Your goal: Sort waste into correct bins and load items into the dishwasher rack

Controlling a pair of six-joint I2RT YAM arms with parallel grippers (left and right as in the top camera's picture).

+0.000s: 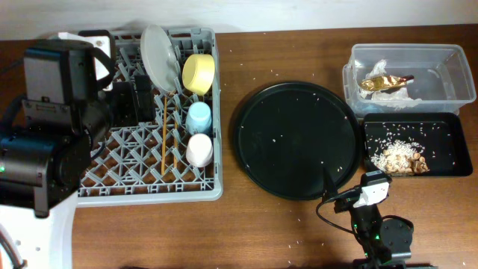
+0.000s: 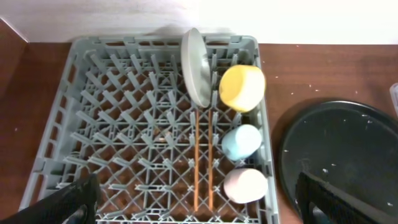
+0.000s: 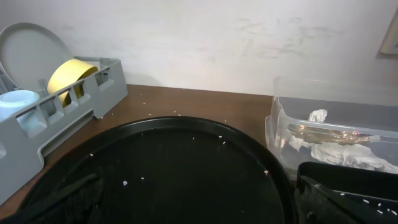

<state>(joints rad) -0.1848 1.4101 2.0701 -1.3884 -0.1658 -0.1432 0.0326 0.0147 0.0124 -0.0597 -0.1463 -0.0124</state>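
Note:
The grey dishwasher rack [image 1: 95,187] holds the pale plate [image 1: 158,56] upright, the yellow bowl [image 1: 199,73], the light-blue cup [image 1: 199,117], the pink cup [image 1: 199,149] and the chopsticks [image 1: 164,142]. The clear tub [image 1: 455,82] holds the white napkin and gold-brown wrapper [image 1: 385,84]. The shallow black tray [image 1: 448,168] holds food scraps [image 1: 399,158] and rice grains. My left gripper [image 2: 199,208] is open and empty high above the rack. My right gripper [image 3: 199,205] is open and empty, low at the round tray's near rim.
A large round black tray [image 1: 295,138] with a few stray rice grains lies between the rack and the two bins. The left arm's body [image 1: 52,134] covers the rack's left side. The right arm [image 1: 373,190] sits at the table's front edge.

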